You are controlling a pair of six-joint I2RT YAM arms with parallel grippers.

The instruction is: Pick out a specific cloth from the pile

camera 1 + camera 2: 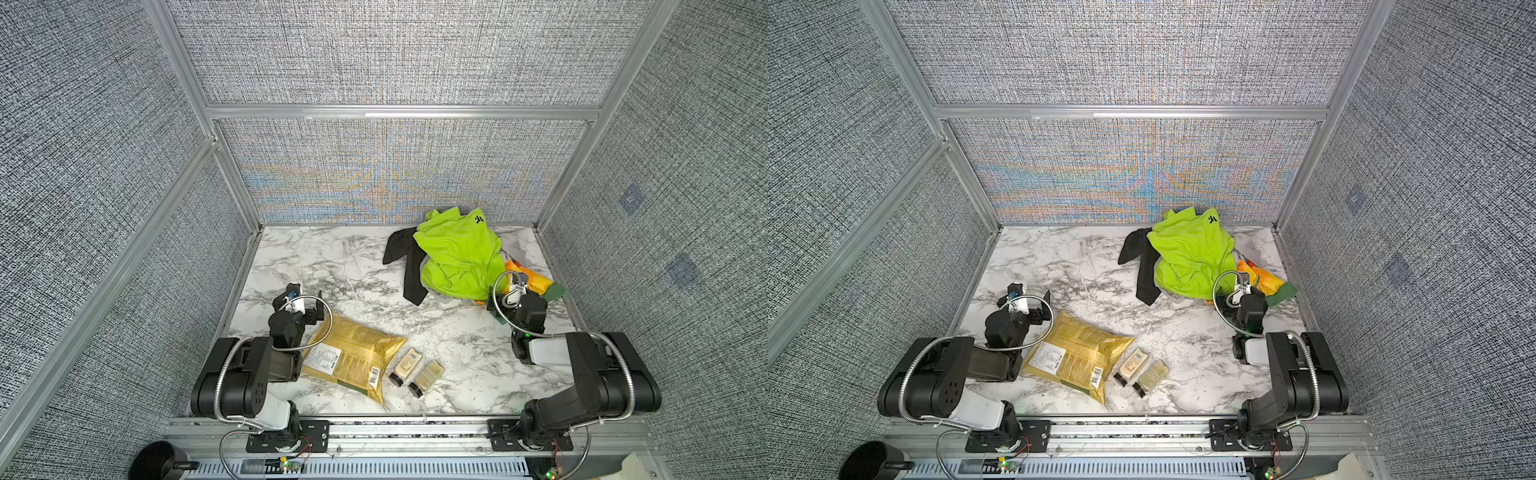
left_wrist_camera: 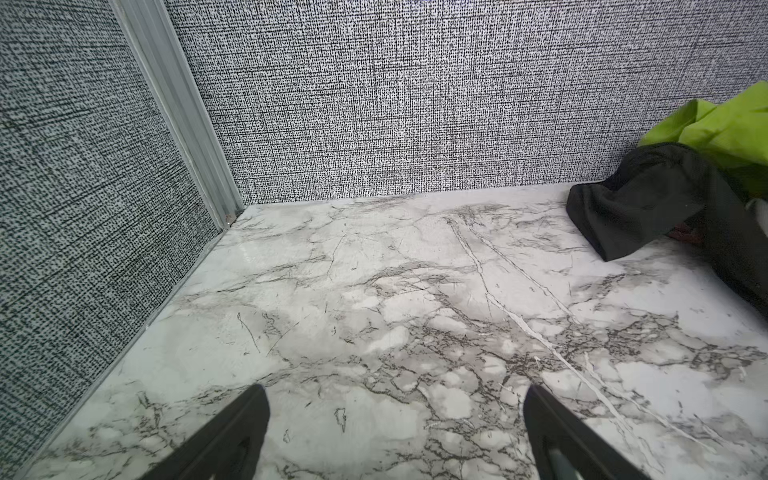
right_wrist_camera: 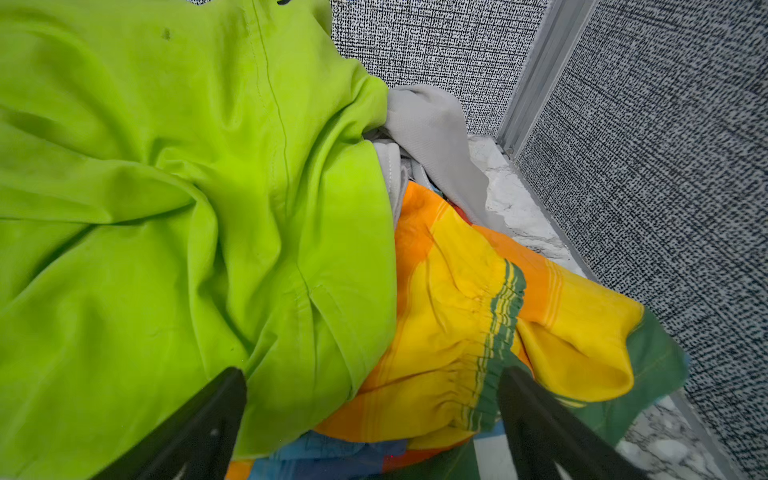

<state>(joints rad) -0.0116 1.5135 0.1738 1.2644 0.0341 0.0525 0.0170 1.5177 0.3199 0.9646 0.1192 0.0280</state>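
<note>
Cloth of thin fabric in blocks of orange, yellow, green and blue lies at the near right side of the pile, close to the bench's right edge. It is partly tucked under the crumpled lime-green shirt with a small black logo. In both top views the pile sits in the far right corner of the white marble-patterned bench. A limp black garment trails off its left side, and a pale grey garment shows behind the cloth.

The right gripper is at the seam between shirt and cloth, jaws spread wide and gripping nothing; whether the fingertips touch fabric I cannot tell. The left gripper hangs over bare bench near the left edge, jaws likewise wide and empty.

A gold foil snack bag and two small black-capped jars lie near the front edge.
</note>
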